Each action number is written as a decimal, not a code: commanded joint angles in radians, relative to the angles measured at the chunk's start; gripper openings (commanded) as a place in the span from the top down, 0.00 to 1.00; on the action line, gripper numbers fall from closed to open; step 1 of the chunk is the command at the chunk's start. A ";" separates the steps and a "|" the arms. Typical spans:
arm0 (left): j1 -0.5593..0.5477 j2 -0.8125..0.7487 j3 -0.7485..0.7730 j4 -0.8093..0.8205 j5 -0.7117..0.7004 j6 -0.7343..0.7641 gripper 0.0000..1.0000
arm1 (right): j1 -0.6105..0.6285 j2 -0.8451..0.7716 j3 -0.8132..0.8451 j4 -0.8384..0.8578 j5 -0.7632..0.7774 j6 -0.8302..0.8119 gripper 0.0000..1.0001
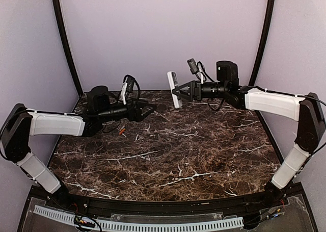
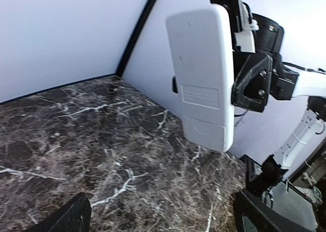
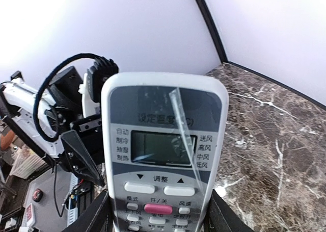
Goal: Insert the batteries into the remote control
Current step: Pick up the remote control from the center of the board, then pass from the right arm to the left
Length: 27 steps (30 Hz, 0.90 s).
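Note:
My right gripper (image 1: 182,93) is shut on the remote control (image 1: 174,89) and holds it upright in the air above the back of the table. Its buttons and display (image 3: 163,155) face the right wrist camera, with the fingers (image 3: 224,219) pressing on both long sides of its lower part. The plain white back (image 2: 201,74) faces my left gripper (image 2: 163,219), which is open and empty, high over the table and a short way from the remote. The batteries (image 1: 121,132) show as small orange-red pieces on the marble beneath the left arm.
The dark marble table (image 1: 193,155) is walled by pale panels at the back and sides, with black corner posts (image 1: 63,38). The left arm (image 1: 56,124) stretches across the left side, and the right arm (image 1: 272,103) comes in from the right.

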 commanded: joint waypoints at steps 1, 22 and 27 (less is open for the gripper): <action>-0.054 0.049 0.049 0.171 0.203 -0.049 0.01 | -0.001 -0.014 -0.071 0.366 -0.181 0.177 0.64; -0.170 0.194 0.240 0.200 0.232 -0.076 0.01 | 0.007 0.011 -0.160 0.764 -0.324 0.372 0.71; -0.187 0.214 0.275 0.201 0.230 -0.083 0.01 | 0.014 0.020 -0.168 0.786 -0.329 0.383 0.71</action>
